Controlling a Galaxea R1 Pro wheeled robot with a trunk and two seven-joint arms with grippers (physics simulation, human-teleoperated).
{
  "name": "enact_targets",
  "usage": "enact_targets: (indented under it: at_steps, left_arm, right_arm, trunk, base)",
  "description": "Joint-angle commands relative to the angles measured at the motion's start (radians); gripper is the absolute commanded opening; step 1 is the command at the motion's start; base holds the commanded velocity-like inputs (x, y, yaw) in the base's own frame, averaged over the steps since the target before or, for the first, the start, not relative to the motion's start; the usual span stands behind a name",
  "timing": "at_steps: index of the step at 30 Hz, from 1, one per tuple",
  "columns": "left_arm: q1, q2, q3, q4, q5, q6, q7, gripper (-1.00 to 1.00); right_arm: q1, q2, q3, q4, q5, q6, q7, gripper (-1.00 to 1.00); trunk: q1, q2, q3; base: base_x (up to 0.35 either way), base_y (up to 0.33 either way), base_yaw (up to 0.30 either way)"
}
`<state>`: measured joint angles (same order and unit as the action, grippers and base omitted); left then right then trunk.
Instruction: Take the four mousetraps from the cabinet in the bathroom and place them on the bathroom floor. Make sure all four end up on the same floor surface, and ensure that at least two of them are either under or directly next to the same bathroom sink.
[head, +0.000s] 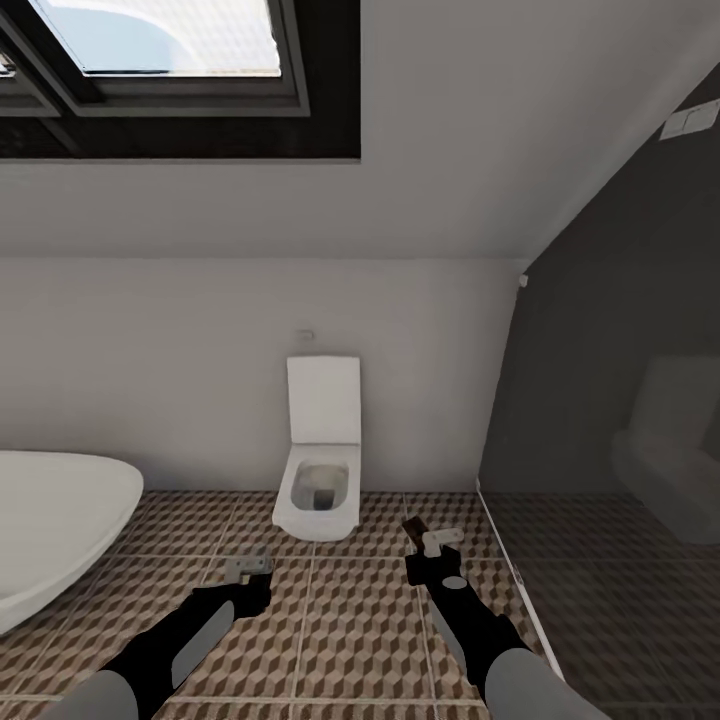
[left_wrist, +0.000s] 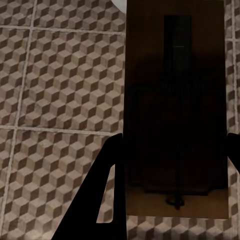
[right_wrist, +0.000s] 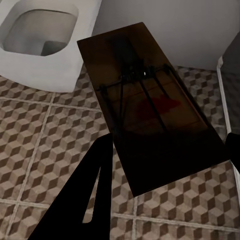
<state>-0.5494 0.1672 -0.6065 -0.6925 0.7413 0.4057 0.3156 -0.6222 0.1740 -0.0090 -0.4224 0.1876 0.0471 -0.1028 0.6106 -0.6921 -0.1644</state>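
Observation:
My left gripper (head: 250, 572) is shut on a mousetrap (head: 246, 564), held low over the bathroom floor (head: 340, 620). In the left wrist view that brown board with dark wire (left_wrist: 175, 115) sits between the two black fingers (left_wrist: 100, 195). My right gripper (head: 430, 552) is shut on a second mousetrap (head: 416, 528), in front of the toilet and to its right. The right wrist view shows this board tilted, with its wire and red mark (right_wrist: 150, 105), between the fingers (right_wrist: 95, 190). The cabinet and the sink are out of view.
A white square toilet (head: 320, 480) stands against the far wall ahead, also seen at close range as the toilet bowl (right_wrist: 42, 40). A white bathtub (head: 50, 530) curves in at the left. A dark glass shower wall (head: 600, 420) closes the right side. Open tiled floor lies between them.

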Motion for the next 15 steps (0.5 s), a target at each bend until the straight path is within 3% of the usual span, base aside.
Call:
enact_targets:
  at_steps: [1, 15]
  left_arm:
    - [-0.001, 0.002, -0.007, -0.002, 0.009, 0.002, 0.011, -1.00]
    - [-0.001, 0.002, -0.007, -0.002, 0.009, 0.002, 0.011, -1.00]
  right_arm:
    - [-0.001, 0.001, 0.000, -0.001, 0.010, 0.005, -0.008, -1.00]
    - [-0.001, 0.001, 0.001, -0.001, 0.010, 0.005, -0.008, -1.00]
  trunk:
    - [0.004, -0.009, -0.007]
    - [0.058, -0.107, -0.073]
  base:
    - [0.000, 0.000, 0.000]
    - [0.000, 0.000, 0.000]
